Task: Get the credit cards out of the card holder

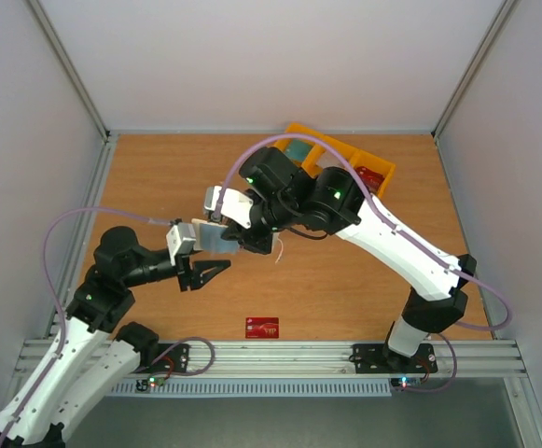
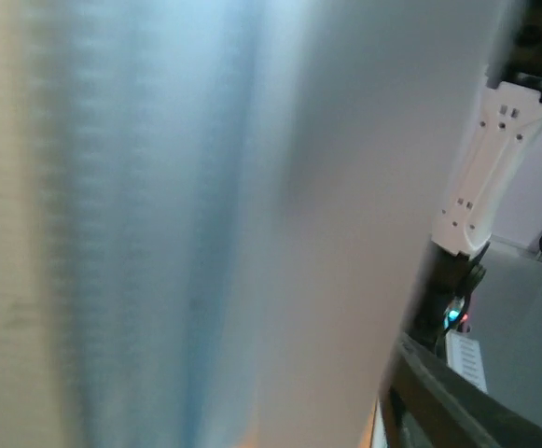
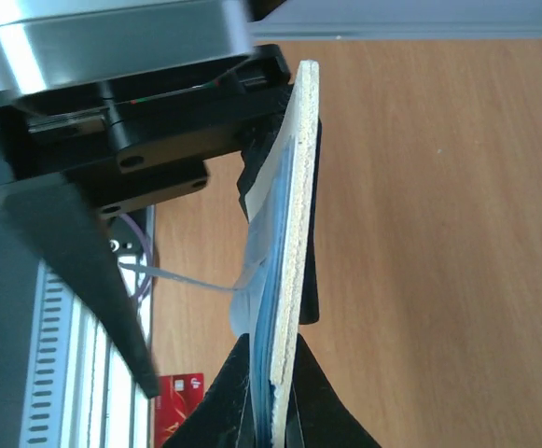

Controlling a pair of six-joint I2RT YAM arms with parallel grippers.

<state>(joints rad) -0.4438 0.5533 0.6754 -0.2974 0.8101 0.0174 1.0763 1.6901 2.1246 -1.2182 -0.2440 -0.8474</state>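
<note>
A: So, which step am I on?

B: Mid-extraction, I'd say. My right end effector [image 1: 240, 243] is clamped on the cream, grey-blue-lined folding card holder [image 3: 289, 233], held above the wooden tabletop [image 1: 345, 280]. My left end effector [image 1: 212, 273] gapes empty beside it.

A: Next?

B: Left must pinch the card holder's edge. Overhead shows that spread and the small red credit card [image 1: 262, 327] lying out. My left wrist view gives mostly pale blur.

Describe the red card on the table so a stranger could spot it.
Start at the metal rail along the near edge of the table. Just beyond its middle, the red card lies flat on bare wood. It lies alone; the other red thing sits in the yellow bin at the far side.
</note>
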